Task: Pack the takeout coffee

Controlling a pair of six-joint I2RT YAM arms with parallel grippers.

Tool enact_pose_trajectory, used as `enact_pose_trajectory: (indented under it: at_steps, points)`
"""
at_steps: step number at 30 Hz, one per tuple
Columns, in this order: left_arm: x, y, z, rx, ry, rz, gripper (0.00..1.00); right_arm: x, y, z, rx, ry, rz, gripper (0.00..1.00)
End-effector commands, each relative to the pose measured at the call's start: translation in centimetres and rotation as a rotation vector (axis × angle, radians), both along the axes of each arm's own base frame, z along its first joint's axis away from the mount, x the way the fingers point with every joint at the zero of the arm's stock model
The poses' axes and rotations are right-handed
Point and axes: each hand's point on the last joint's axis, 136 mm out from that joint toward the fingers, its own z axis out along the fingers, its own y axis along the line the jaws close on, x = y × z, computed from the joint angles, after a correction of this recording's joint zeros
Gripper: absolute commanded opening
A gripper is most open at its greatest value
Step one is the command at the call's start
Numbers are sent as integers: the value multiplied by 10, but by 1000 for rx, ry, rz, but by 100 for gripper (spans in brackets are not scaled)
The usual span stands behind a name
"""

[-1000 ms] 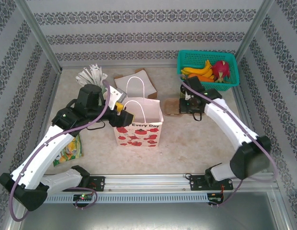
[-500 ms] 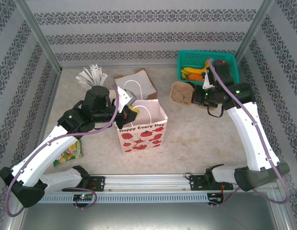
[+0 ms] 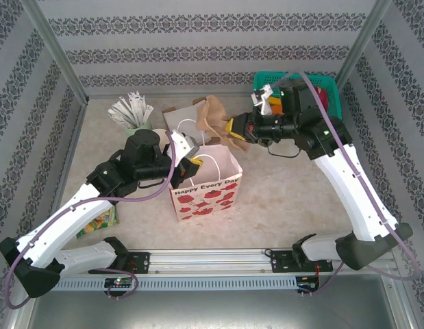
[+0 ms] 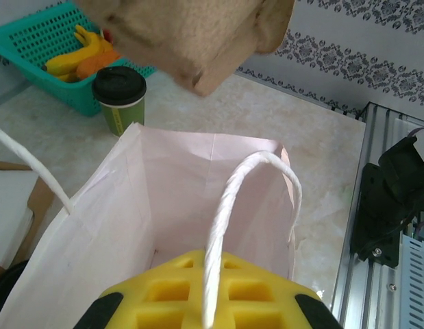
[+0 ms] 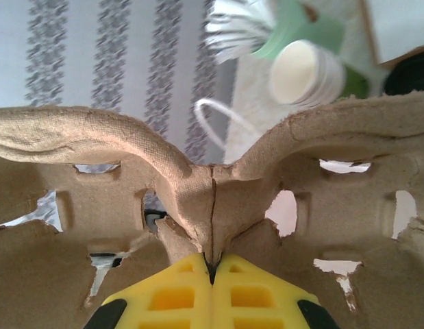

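Underneath, beige table (image 3: pixel 280 199); around, patterned walls (image 3: pixel 198 41).

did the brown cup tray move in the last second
Yes. The right gripper has carried the cup tray left, away from the teal basket, to above the paper bag.

The tray (image 5: pixel 212 199) pinched in the right hand (image 5: pixel 212 273) is formed of moulded pulp, rough, fibrous and matt. The bag (image 4: pixel 198 185) before the left hand (image 4: pixel 203 264) is made of smooth matt paper, its handle (image 4: pixel 222 226) of twisted paper cord. Both hands are faced in matt yellow plastic. Beyond the bag, the takeout coffee (image 4: pixel 121 113) is shown as paper under a glossy black plastic lid (image 4: pixel 119 82).
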Motion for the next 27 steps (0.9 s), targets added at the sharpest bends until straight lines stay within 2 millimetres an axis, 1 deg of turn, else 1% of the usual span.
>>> enact_pose_trajectory:
  at_steps: [1, 6, 10, 14, 17, 21, 23, 25, 27]
  points:
    - [-2, -3, 13, -28, -89, -19, 0, -6, 24, 10, 126, 54, 93, 0]
    - [-2, 1, 11, -19, -108, -11, 0, -11, 32, -3, 126, 99, 121, 0]
    - [-6, 2, 12, -24, -122, -24, 0, -14, 31, -28, 104, 162, 109, 0]
    - [-8, 1, 12, -26, -149, -44, 0, -17, 33, -47, 119, 219, 119, 0]
    - [-12, -1, 11, -17, -165, -77, 0, -21, 30, -63, 91, 248, 129, 0]
    - [-24, -4, 14, -33, -179, -152, 1, -16, 28, -82, 54, 270, 102, 0]
    - [-31, -5, 16, -47, -192, -183, 1, -14, 28, -83, 49, 270, 88, 0]
    - [-33, -3, 16, -50, -206, -187, 1, -14, 30, -74, 63, 251, 86, 0]
    - [-29, -2, 11, -31, -205, -170, 1, -17, 36, -62, 80, 231, 100, 0]
